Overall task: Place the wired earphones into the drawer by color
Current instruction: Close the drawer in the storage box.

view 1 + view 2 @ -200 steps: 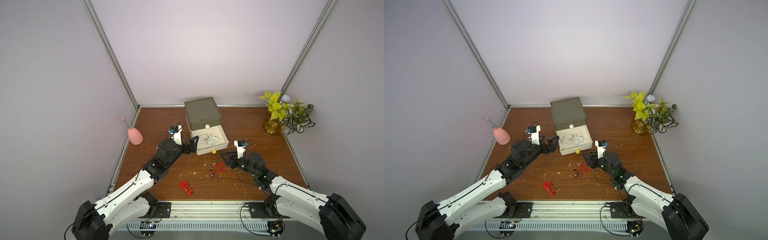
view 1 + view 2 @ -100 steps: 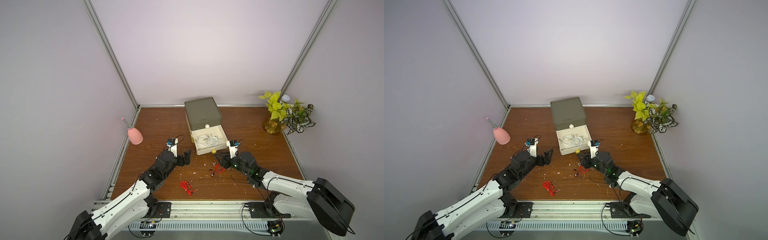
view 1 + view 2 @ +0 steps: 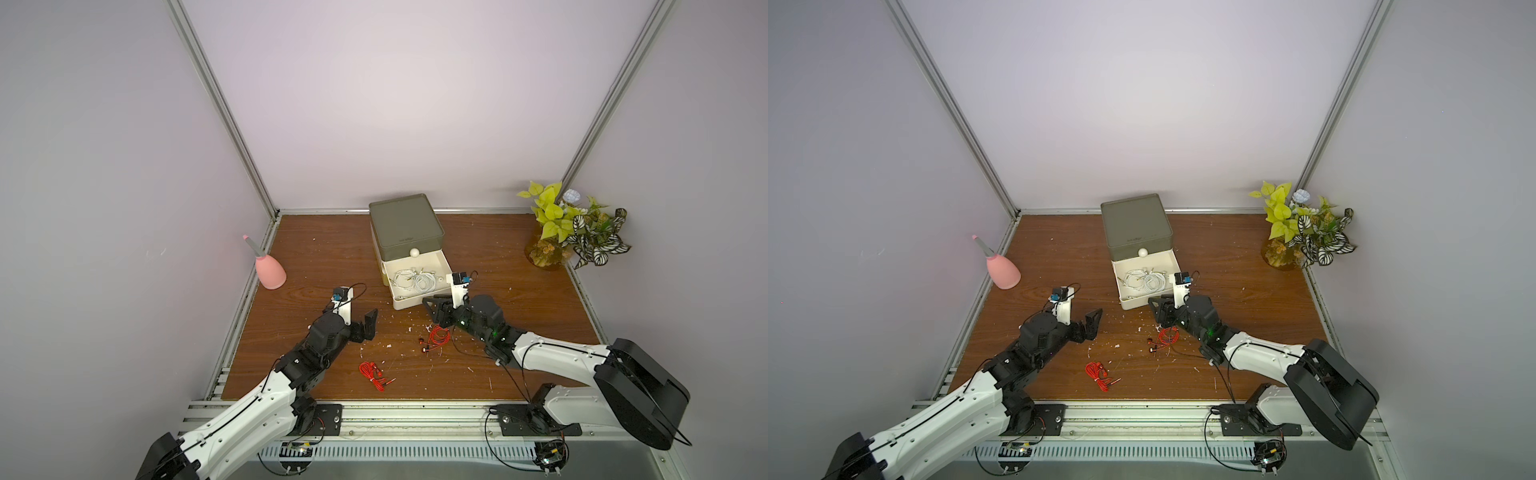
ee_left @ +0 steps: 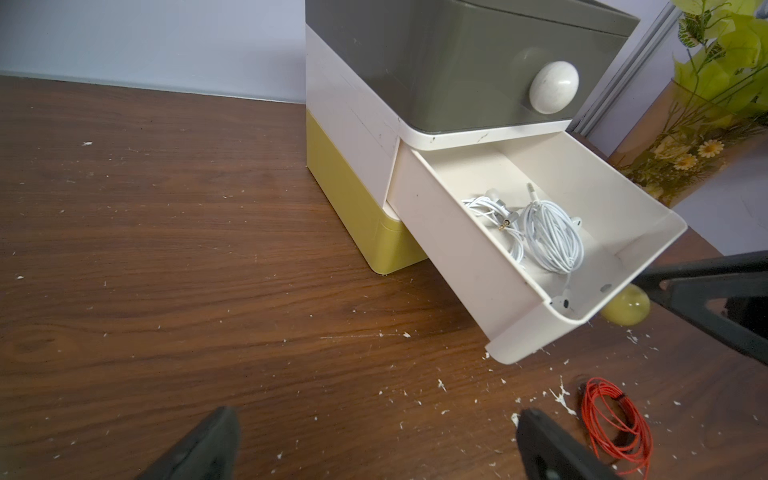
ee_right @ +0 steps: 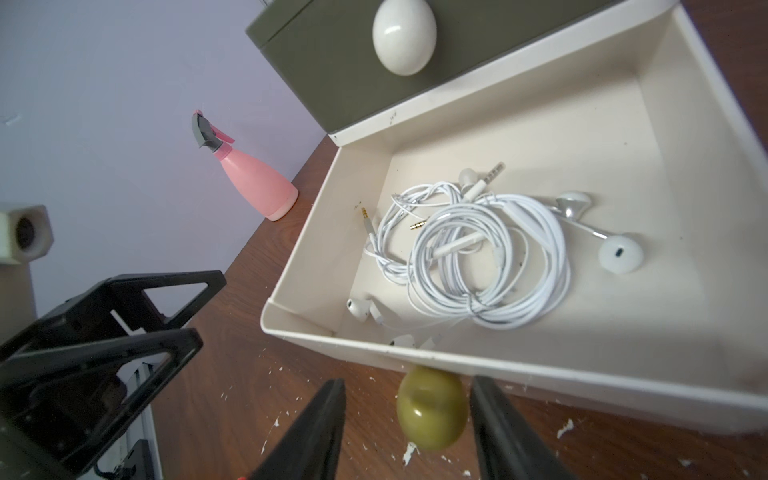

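– Red earphones point(image 3: 372, 374), where are they?
– One bundle nearest the robot's base, loose on the desk point(image 3: 299, 299). 2nd red bundle point(image 3: 436, 336) a bit further, just under the R arm's wrist.
– L gripper point(image 3: 368, 326)?
– Fingers wide apart, nothing in them, hovering low over bare desk. Nearer than the R to the first bundle, imo.
– And the R gripper point(image 3: 434, 309)?
– Its fingers point(image 5: 328, 415) are half open and straddle the yellow knob point(image 5: 430, 409) of the cream drawer point(image 5: 540, 386). There's a gap on one side, so not clamped (the other side looks v. close).
– So which way does the move go?
– Probably a push. The slide axis runs from the knob straight away from the fingers, towards the drawer box point(image 3: 405, 226).
– What's inside?
– White earphones point(image 5: 486, 257), tangled, lying flat.
– Anything in the way?
– The pulled-out drawer overhangs the yellow tier point(image 4: 353, 208) below, so that one's blocked. Olive tier point(image 4: 457, 62) on top is shut.
– Further back?
– Pink spray bottle point(image 3: 270, 272) and plant point(image 3: 573, 224) by the walls, well apart.
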